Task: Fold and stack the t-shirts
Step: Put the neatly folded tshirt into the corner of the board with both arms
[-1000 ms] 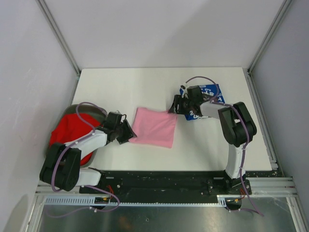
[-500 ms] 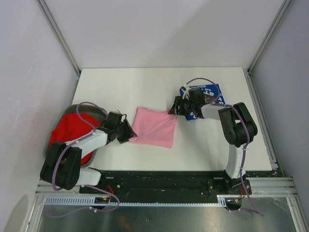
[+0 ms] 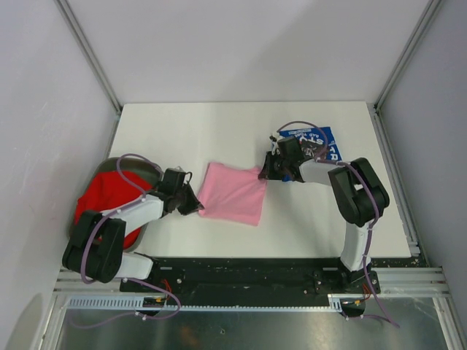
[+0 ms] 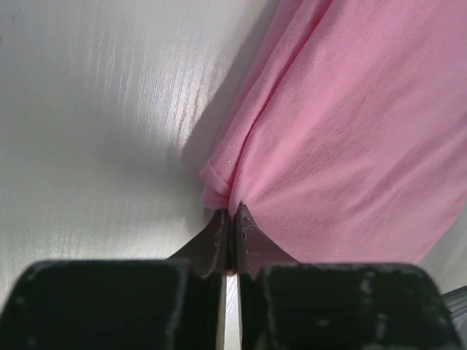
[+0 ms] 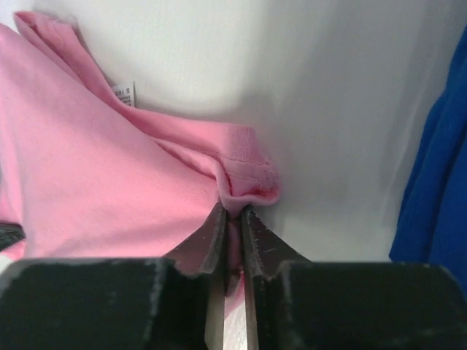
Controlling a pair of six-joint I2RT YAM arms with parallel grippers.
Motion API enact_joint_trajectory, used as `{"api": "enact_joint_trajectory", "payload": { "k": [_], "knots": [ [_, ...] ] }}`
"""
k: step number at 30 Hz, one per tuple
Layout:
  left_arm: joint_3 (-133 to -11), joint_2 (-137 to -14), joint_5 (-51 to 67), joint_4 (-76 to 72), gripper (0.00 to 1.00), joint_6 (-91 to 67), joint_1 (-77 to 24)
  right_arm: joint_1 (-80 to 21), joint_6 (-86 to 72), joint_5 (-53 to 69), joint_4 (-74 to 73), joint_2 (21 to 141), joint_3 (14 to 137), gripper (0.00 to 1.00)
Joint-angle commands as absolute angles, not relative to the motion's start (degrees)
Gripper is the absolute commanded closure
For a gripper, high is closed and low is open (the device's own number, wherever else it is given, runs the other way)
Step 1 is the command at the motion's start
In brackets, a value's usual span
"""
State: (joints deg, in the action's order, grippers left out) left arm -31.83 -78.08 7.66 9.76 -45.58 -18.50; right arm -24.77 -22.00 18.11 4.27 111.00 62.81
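Observation:
A folded light pink t-shirt (image 3: 233,192) lies in the middle of the white table (image 3: 219,131). My left gripper (image 3: 197,205) is shut on its near-left corner; in the left wrist view the pink cloth (image 4: 343,138) bunches right at the closed gripper (image 4: 230,213). My right gripper (image 3: 265,173) is shut on the far-right corner, where the pink hem (image 5: 248,179) is pinched in that gripper (image 5: 232,213). A royal blue t-shirt (image 3: 321,146) with white lettering lies at the back right, behind the right arm. A red t-shirt (image 3: 98,200) sits in the bin at the left.
The grey oval bin (image 3: 149,169) holding the red cloth stands on the table at its left edge beside the left arm. Blue cloth (image 5: 438,197) edges the right wrist view. Grey enclosure walls and metal rails (image 3: 87,51) border the table.
Both grippers went from open to shut on opposite corners of the pink t-shirt. The right gripper slid slightly toward the front of the table; the left gripper barely moved.

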Motion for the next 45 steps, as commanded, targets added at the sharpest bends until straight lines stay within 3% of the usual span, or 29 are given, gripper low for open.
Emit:
{"api": "enact_joint_trajectory", "payload": {
  "k": [1,5,27,45],
  "knots": [
    [-32.85,-75.25,9.05,10.38,0.97,-45.10,-18.97,-26.95,-22.50,9.48,-2.89,105.79,62.48,0.93],
    [-33.80,-72.41,11.18,10.55,1.00,-45.13,-19.29,-28.82,-22.99,3.31,-6.35,101.56,63.71,1.00],
    [-42.68,-69.21,15.29,12.93,1.00,-47.35,-24.83,-30.95,-23.16,-7.19,-16.99,91.88,70.68,1.00],
    [-68.35,-89.21,12.27,12.99,1.00,-51.97,-37.66,-16.97,-16.14,-7.15,-26.34,95.16,88.93,1.00]
  ]
}}
